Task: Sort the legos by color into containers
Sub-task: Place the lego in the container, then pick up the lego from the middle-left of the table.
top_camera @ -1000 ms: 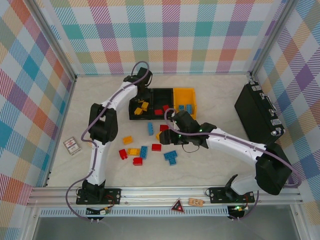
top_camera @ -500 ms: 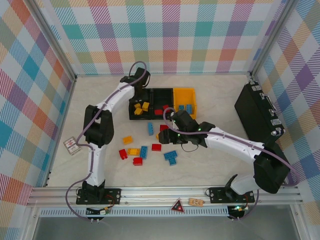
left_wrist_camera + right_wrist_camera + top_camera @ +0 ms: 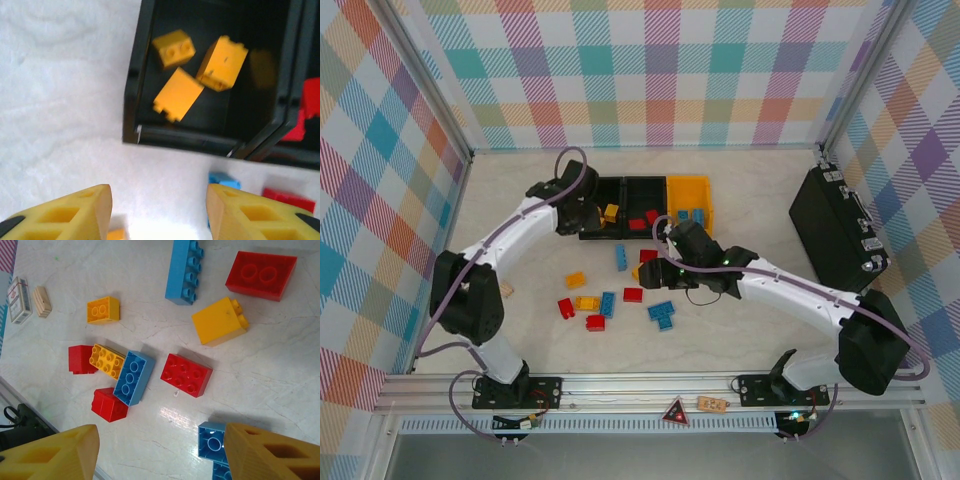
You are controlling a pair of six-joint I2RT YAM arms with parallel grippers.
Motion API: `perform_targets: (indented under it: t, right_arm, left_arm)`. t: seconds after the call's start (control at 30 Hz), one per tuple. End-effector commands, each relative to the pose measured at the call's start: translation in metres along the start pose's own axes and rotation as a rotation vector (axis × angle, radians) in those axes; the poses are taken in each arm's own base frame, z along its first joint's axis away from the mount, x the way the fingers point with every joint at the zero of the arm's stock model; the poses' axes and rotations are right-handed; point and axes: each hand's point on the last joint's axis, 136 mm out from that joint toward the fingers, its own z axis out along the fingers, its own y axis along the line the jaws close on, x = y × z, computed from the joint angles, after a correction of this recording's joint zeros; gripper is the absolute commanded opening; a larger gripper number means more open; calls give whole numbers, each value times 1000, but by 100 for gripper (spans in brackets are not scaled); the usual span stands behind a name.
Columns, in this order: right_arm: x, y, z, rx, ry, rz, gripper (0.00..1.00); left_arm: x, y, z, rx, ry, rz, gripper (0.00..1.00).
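Hovering over the loose legos point(image 3: 132, 377), right gripper point(image 3: 160, 450) has fingers spread and empty; red brick point(image 3: 186, 375) lies at 12 o'clock from the gap, long axis roughly 10-to-4; left gripper point(image 3: 159, 210), also released and empty, faces the left black bin point(image 3: 131, 75), farther off

The white left arm point(image 3: 510, 232) and right arm point(image 3: 790, 292), black-jointed, carry purple cables point(image 3: 572, 150); their fingers point(image 3: 70, 217) are yellow, hollow-cored wedges.

1. A large black latched case point(image 3: 835, 225) is lying on the right side of the pale table point(image 3: 750, 168), near the plaid wall point(image 3: 650, 70).
2. A small card pack point(image 3: 19, 300) is lying just beside a ribbed wooden piece point(image 3: 42, 301).
3. A red triangle sign point(image 3: 675, 411) is sitting on the front rail.
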Motion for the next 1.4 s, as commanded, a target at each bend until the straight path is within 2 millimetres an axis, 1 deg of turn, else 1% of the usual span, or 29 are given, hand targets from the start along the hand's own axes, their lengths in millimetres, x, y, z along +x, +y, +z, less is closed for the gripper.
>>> perform_targets:
  t: [0.0,0.1,0.13,0.17,0.3,0.4,0.57,0.73,0.83,0.93,1.0,1.13,1.2,1.27,1.37]
  right_arm:
    - [4,15,2,-66,5,-46,67]
    - [7,25,6,-102,9,-76,67]
    - [8,29,7,-117,9,-85,68]
    - [9,35,9,-136,10,-101,68]
    - [14,53,14,-179,10,-158,70]
    - [16,61,17,-193,2,-187,73]
    - [19,59,25,-173,30,-182,73]
    - [21,54,31,-150,42,-171,72]
    - [22,52,33,-146,47,-168,72]
    - [23,50,34,-137,51,-163,72]
    - [24,48,34,-130,50,-160,72]
    - [25,46,33,-126,48,-156,72]
    - [24,45,32,-121,43,-154,72]
    - [24,44,32,-121,39,-155,72]
    - [22,42,30,-105,29,-157,71]
  left_arm:
    - [15,3,-10,40,1,-31,53]
    - [33,11,-11,42,19,-49,55]
    - [38,15,-10,35,26,-58,59]
    - [45,20,-8,24,35,-68,62]
    - [70,36,4,-24,77,-93,67]
    - [87,43,13,-34,106,-113,71]
    - [102,46,25,-35,143,-134,75]
    - [116,49,36,-45,184,-146,76]
    - [123,50,47,-55,206,-147,76]
    - [129,51,55,-73,223,-146,74]
    - [132,51,61,-82,230,-142,71]
    - [133,52,64,-97,236,-134,57]
    - [128,51,60,-95,226,-125,50]
    - [120,48,54,-91,209,-119,45]
    - [105,42,43,-77,177,-104,42]
